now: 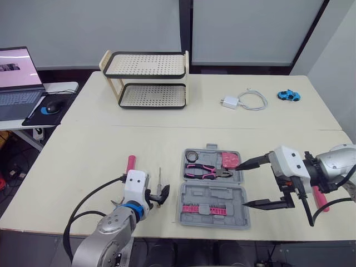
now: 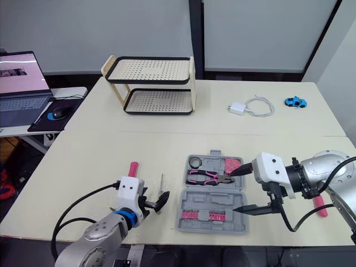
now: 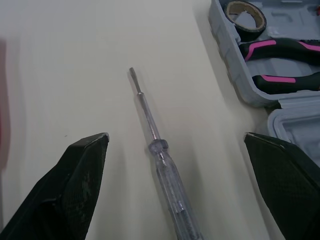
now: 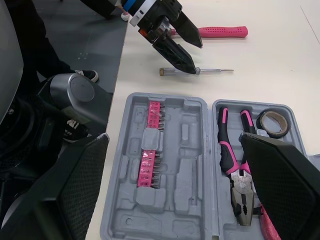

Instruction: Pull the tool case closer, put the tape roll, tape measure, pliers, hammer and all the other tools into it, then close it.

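The open grey plastic tool case (image 1: 222,194) on the cream desk (image 1: 100,156) holds pink-handled pliers (image 1: 204,171) and a black tape roll (image 1: 192,156) (far half). The left gripper (image 3: 175,136) gapes over a clear-handled screwdriver (image 3: 162,165); the right gripper (image 1: 241,185) hangs released over the case.

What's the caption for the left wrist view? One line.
Open left gripper framing a clear-handled screwdriver beside the open tool case.

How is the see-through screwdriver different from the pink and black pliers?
The clear-handled screwdriver lies on the bare beige table, outside the case. The pink-and-black pliers lie inside the open grey plastic tool case. The screwdriver is one thin straight rod, while the pliers have two handles meeting at a metal nose. The screwdriver sits between the open fingers of the left gripper; nothing grips the pliers. Both lie flat.
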Controlling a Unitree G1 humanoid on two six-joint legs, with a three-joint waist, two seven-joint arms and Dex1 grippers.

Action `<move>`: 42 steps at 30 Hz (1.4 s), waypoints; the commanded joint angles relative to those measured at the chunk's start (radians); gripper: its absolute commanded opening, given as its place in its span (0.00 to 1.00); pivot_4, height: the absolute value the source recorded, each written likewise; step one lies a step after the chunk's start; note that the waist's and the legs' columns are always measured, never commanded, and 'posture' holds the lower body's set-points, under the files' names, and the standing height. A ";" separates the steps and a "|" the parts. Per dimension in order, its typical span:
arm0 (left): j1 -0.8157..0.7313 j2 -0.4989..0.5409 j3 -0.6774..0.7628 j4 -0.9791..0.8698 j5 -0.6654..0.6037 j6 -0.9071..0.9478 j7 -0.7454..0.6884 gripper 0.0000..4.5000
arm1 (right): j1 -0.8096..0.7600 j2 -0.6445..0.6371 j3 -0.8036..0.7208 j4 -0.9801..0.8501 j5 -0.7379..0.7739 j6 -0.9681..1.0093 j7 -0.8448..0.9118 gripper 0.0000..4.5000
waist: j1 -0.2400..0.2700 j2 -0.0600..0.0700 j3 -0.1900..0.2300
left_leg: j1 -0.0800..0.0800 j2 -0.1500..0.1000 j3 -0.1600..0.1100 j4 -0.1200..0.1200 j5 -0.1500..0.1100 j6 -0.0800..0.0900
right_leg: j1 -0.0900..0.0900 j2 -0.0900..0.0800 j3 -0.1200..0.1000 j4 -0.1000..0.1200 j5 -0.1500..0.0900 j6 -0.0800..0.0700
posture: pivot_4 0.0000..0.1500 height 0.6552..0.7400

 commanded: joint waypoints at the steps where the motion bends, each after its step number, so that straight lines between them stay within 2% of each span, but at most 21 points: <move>1: -0.009 -0.009 -0.017 0.003 0.021 -0.007 0.008 1.00 | -0.012 -0.007 -0.011 -0.009 -0.003 -0.005 0.007 1.00 | 0.000 0.000 0.000 | 0.000 0.000 0.000 0.000 0.000 0.000 | 0.000 0.000 0.000 0.000 0.000 0.000 | 1.00 1.00; 12: -0.035 -0.061 -0.048 0.080 0.071 0.047 0.055 1.00 | -0.021 -0.007 -0.005 0.011 -0.023 -0.010 0.027 1.00 | 0.001 0.000 0.000 | 0.000 0.000 0.000 0.000 0.000 0.000 | -0.001 0.000 0.000 0.000 0.000 0.000 | 1.00 1.00; 16: -0.056 -0.071 -0.057 0.107 0.091 0.056 0.061 0.82 | -0.023 -0.003 -0.008 0.011 -0.021 -0.007 0.027 1.00 | 0.001 0.000 0.000 | 0.000 0.000 0.000 0.000 0.000 0.000 | 0.000 0.000 0.000 0.000 0.000 0.000 | 1.00 1.00; 24: -0.093 -0.084 -0.062 0.164 0.122 0.049 0.061 0.23 | -0.042 0.015 -0.006 0.008 -0.016 0.002 0.016 1.00 | 0.004 0.001 0.000 | 0.000 0.000 0.000 0.000 0.000 0.000 | 0.000 0.000 0.000 0.000 0.000 0.000 | 1.00 1.00; 27: -0.086 -0.081 -0.057 0.165 0.127 0.047 0.056 0.04 | -0.041 0.020 -0.010 0.005 -0.014 0.003 0.011 1.00 | 0.006 0.001 0.000 | 0.000 -0.001 0.000 0.001 0.000 0.000 | 0.000 0.000 0.000 0.000 0.000 0.000 | 1.00 1.00; 42: -0.094 -0.075 -0.045 0.159 0.132 0.029 0.046 0.04 | -0.118 0.070 -0.006 0.069 -0.026 -0.006 -0.013 1.00 | 0.007 0.001 -0.001 | 0.000 -0.001 0.000 0.000 0.000 0.000 | 0.000 -0.001 0.000 0.000 0.000 0.000 | 1.00 1.00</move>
